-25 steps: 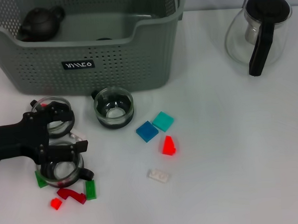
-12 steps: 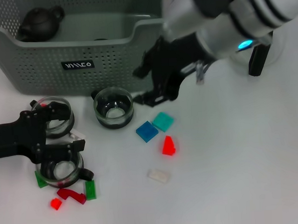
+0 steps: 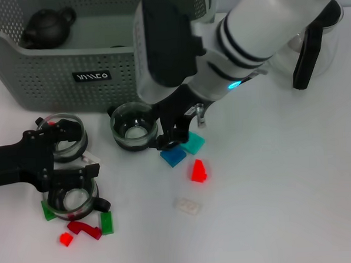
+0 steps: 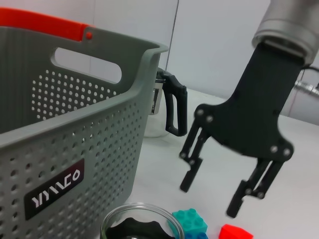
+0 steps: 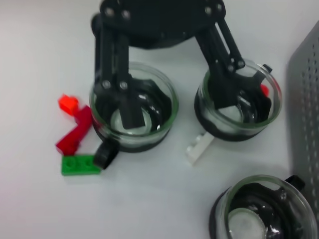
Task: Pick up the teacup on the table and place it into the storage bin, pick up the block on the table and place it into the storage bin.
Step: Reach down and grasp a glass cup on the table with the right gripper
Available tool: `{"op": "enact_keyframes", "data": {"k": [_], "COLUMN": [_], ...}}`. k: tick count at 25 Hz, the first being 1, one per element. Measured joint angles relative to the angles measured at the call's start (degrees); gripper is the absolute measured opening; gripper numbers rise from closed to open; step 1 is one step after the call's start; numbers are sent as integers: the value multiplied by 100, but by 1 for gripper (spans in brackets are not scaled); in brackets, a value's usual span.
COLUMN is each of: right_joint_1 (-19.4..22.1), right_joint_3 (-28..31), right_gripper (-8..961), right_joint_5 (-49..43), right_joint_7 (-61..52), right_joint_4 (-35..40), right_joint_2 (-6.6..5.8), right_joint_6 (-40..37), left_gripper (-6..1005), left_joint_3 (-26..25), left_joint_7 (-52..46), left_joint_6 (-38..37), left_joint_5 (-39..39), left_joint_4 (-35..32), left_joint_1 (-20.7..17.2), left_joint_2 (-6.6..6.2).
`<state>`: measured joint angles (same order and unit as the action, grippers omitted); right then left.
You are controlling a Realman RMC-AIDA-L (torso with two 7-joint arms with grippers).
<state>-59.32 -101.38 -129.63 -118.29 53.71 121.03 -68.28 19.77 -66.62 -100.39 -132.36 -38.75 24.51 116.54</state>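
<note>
Two pincers are spread and empty: the right gripper (image 3: 174, 137) is hung just above the blue block (image 3: 173, 157), w/ the teacup (image 3: 134, 126) at its 9 o'clock and the storage bin (image 3: 54, 61) at the cup's 12 o'clock. The left gripper (image 3: 85, 154) is parked at the cup's 8 o'clock. A teacup pick is judged to be in hand; next, jaws must be centred on the cup, lowered & closed w/o nudging the teal block (image 3: 194, 143). The right jaws' gap is shown plainly only by the left wrist view; the left's by the head view and the right wrist view.

Grey-green perforated storage bin (image 3: 54, 67).
</note>
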Motion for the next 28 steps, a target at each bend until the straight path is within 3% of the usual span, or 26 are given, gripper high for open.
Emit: {"op": "enact_keyframes", "data": {"k": [6, 12, 17, 28], "right_joint_1": [-307, -360, -331, -372], "right_joint_3": [-404, -645, -908, -1172], "right_gripper": [563, 713, 931, 931], "right_joint_5": [351, 605, 737, 1479], "right_joint_7": [53, 241, 290, 795], "right_joint_4": [-534, -654, -694, -1340], "right_joint_2": [32, 38, 46, 62], "right_joint_6": [554, 813, 1090, 1689], "left_gripper": [931, 931, 931, 931], "left_joint_3": [1, 0, -55, -79], "left_joint_7": [-3, -6, -4, 0], "left_joint_6": [24, 35, 37, 45], "left_joint_5": [1, 1, 3, 9], "left_joint_4": [24, 27, 26, 26], "left_joint_1": [11, 14, -2, -28], "left_joint_2": [0, 0, 0, 9]}}
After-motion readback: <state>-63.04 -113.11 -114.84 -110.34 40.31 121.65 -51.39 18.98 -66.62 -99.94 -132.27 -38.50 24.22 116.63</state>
